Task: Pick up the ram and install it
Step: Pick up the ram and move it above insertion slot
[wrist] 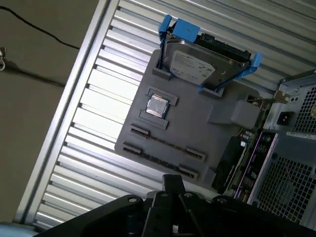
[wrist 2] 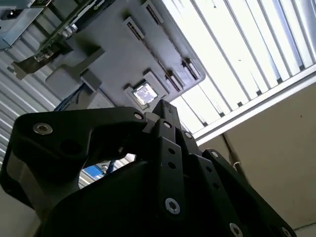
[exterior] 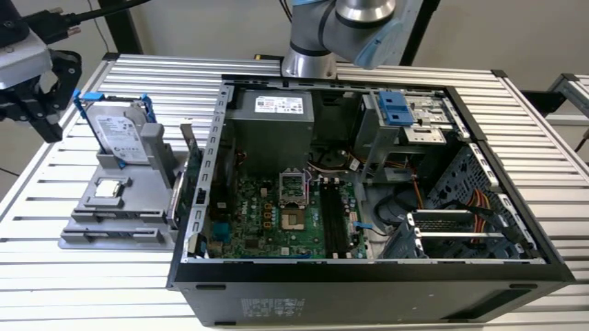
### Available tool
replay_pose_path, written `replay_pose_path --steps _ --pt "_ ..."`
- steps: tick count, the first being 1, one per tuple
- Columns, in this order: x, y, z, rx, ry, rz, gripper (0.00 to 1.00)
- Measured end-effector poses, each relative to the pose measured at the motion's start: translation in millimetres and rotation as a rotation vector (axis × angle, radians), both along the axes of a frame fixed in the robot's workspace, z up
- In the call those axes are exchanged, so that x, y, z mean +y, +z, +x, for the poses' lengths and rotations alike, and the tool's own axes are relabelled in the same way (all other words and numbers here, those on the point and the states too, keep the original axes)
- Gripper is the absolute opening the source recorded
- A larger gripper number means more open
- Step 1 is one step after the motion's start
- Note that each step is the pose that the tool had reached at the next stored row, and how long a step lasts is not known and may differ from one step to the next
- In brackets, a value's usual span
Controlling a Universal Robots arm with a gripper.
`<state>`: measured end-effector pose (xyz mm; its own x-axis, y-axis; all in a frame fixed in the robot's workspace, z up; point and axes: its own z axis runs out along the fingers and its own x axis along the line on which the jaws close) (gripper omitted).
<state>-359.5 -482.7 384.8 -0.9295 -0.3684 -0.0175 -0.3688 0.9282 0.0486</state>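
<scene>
Open room above the ram (wrist: 168, 144); hard drive (wrist: 200, 66) nearby.

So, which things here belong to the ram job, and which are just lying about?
Job: thin dark ram stick in the grey holder tray; long black memory slots on the green motherboard.
Lying about: silver hard drive in a blue frame; small square silver chip; green expansion card.

You have one tool (exterior: 41, 110) at the upper left of the exterior view. There is one open computer case (exterior: 368, 283), one hard drive (exterior: 120, 134), one processor chip (exterior: 109, 187), one expansion card (exterior: 184, 189) and one grey holder (exterior: 92, 238), all on one slatted surface (exterior: 92, 289). You cannot count the ram (wrist: 165, 142) on the holder.
</scene>
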Motion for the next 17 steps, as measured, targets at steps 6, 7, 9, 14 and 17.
replay_pose_path --steps 6,7,9,14,17 --pt "0.8 0.0 0.0 0.0000 0.082 0.0000 0.00" --pt "0.9 -0.1 0.0 0.0000 0.096 0.0001 0.00" --pt "1.2 0.0 0.0 0.0000 0.122 0.0000 0.00" --pt "1.8 -0.1 0.0 0.0000 0.191 0.0001 0.00" --pt "2.2 0.0 0.0 0.0001 0.231 0.0000 0.00"
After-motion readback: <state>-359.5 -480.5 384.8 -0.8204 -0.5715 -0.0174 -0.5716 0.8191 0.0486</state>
